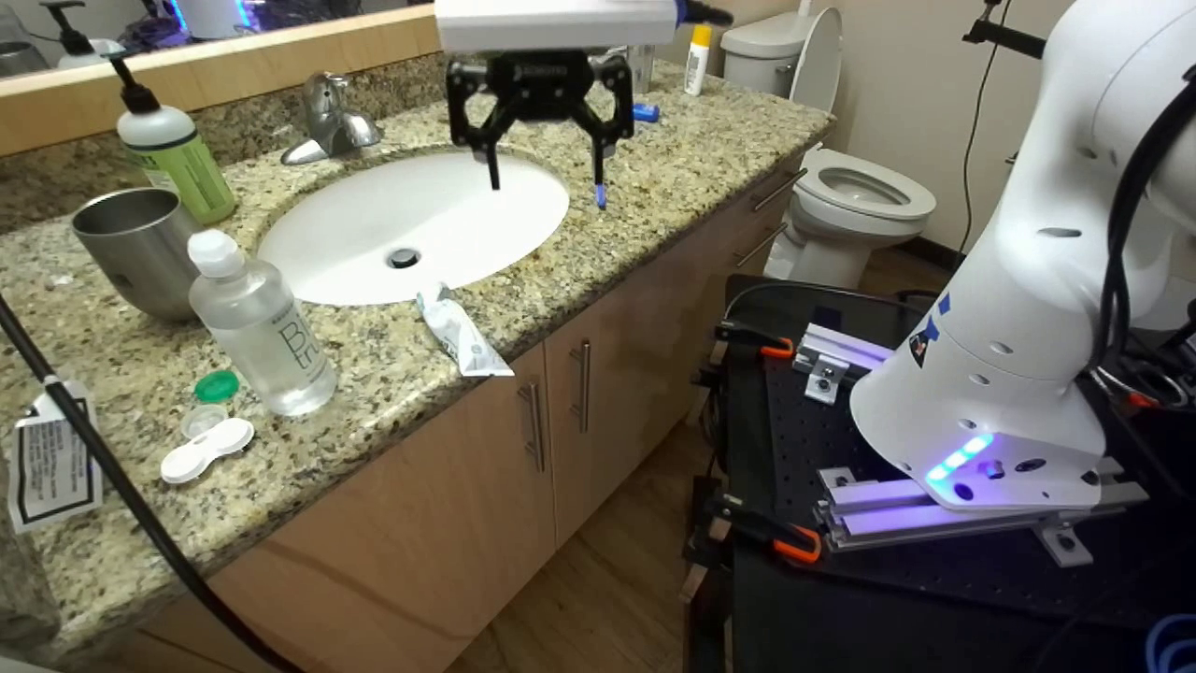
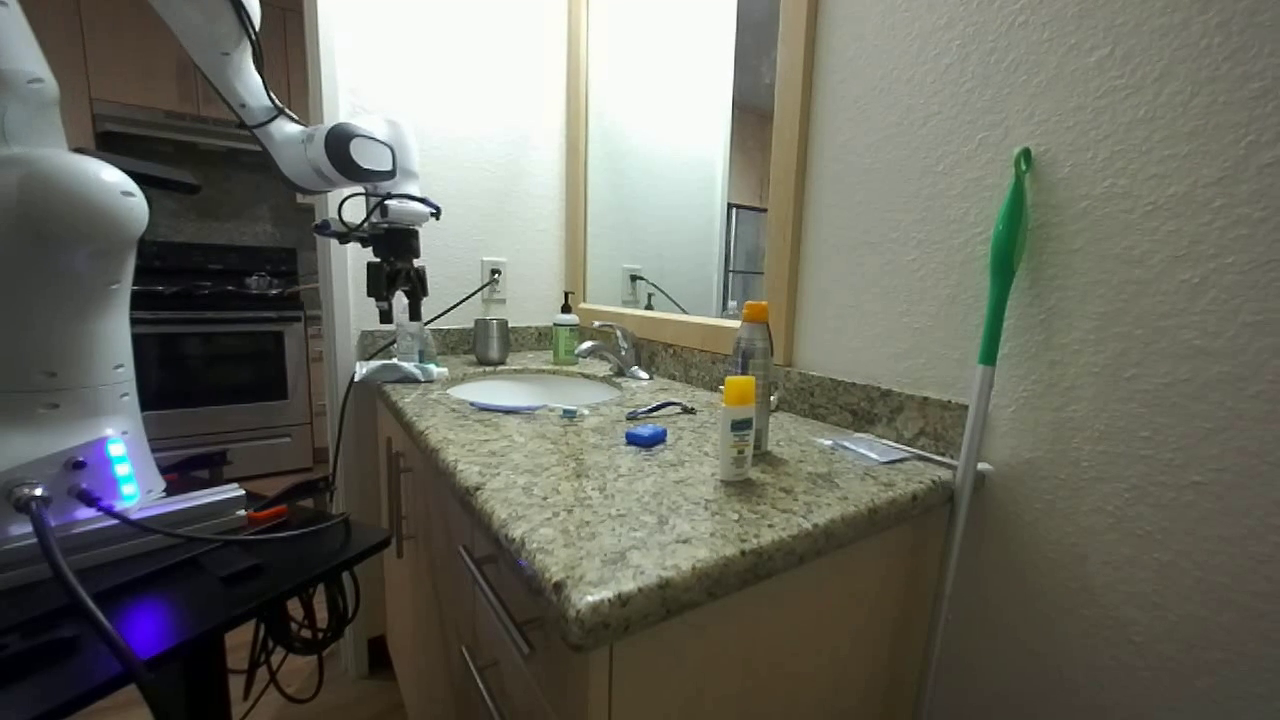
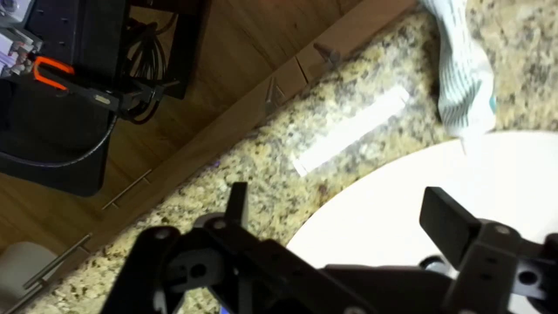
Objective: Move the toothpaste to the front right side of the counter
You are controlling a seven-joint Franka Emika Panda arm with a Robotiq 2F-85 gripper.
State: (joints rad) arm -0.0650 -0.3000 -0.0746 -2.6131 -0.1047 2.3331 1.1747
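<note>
Hand [image 3: 335,196] hanging above bench [image 1: 691,178], fingers [image 3: 447,222] standing wide apart, gripping nothing; toothpaste [image 1: 458,333] lying between sink [image 1: 491,234] and bench's front edge.

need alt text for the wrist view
Open, empty jaws at the bottom hang above a speckled granite counter and white sink. The white toothpaste tube lies upper right, one end at the sink's edge; wood floor and a black table show upper left.
</note>
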